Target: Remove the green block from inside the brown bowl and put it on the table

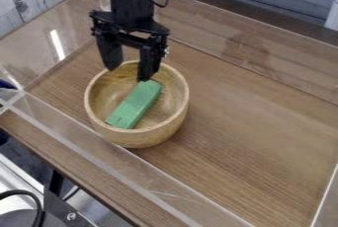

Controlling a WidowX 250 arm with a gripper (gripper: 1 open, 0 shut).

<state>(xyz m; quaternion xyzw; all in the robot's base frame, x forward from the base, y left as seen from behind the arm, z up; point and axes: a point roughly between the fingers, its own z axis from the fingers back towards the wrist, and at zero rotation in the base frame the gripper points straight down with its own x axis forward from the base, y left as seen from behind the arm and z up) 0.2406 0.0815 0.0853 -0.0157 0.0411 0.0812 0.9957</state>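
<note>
The green block [134,104] lies slanted inside the brown bowl [169,119], which rests on the table [251,122] at the left centre. My black gripper [129,65] hangs pointing down over the bowl's far rim, just beyond the block's upper end. Its two fingers [149,61] stand wide open with nothing between them.
Low clear acrylic walls [79,147] edge the tabletop, with the near-left wall close to the bowl. Bare wood stretches to the right of the bowl. Black cables [20,206] lie below the front-left corner, outside the wall.
</note>
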